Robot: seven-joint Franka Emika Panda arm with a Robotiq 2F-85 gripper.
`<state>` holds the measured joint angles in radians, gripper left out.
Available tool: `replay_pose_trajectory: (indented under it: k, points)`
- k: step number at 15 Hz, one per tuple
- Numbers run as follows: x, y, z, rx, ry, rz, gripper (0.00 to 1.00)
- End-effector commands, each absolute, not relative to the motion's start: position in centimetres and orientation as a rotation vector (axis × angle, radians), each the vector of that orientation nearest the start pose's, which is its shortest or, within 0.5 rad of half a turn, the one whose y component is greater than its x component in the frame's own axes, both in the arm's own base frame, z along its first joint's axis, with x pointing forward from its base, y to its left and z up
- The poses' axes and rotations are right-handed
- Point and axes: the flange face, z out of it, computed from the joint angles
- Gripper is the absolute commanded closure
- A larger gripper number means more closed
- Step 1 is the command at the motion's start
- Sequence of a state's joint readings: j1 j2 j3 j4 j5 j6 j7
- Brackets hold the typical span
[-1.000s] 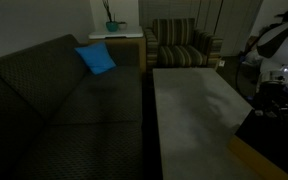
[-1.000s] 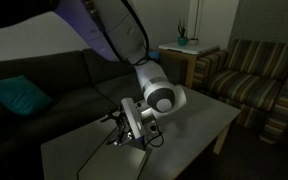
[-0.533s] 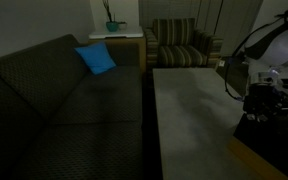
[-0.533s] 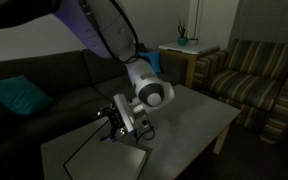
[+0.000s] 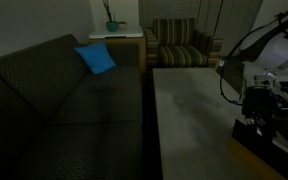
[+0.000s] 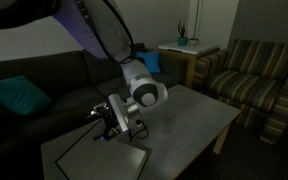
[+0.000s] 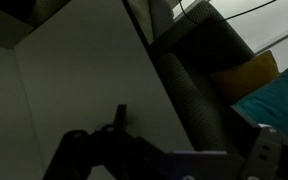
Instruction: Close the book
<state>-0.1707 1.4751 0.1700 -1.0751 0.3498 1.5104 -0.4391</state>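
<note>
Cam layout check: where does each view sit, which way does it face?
An exterior view: off the table's end, facing along it to the armchair, sofa alongside; arm and gripper at the picture's right edge.
An exterior view: across the table from the sofa, facing it; arm enters top left, gripper at the book.
Wrist view: looks past the gripper onto the book, sofa beyond.
Shared: both exterior views show table, sofa, armchair, plant.

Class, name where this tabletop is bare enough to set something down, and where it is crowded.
Free: the half of the table nearest the striped armchair, right up to that end's edge. Free too: the sofa seat in front of the blue cushion. Crowded: the opposite table end, where the hand hangs over the book.
</note>
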Motion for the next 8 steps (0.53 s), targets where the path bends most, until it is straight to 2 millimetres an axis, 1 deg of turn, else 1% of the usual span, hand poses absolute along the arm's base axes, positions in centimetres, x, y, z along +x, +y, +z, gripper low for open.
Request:
replay_pose_trajectory:
  k: [1, 4, 8]
  points:
    - [56.0, 2.4, -11.1, -2.08, -0.225, 1.041, 0.0]
    - [54.9, 3.1, -11.7, -2.056, -0.249, 1.058, 0.0]
    - [53.8, 4.6, -12.1, -2.031, -0.304, 1.092, 0.0]
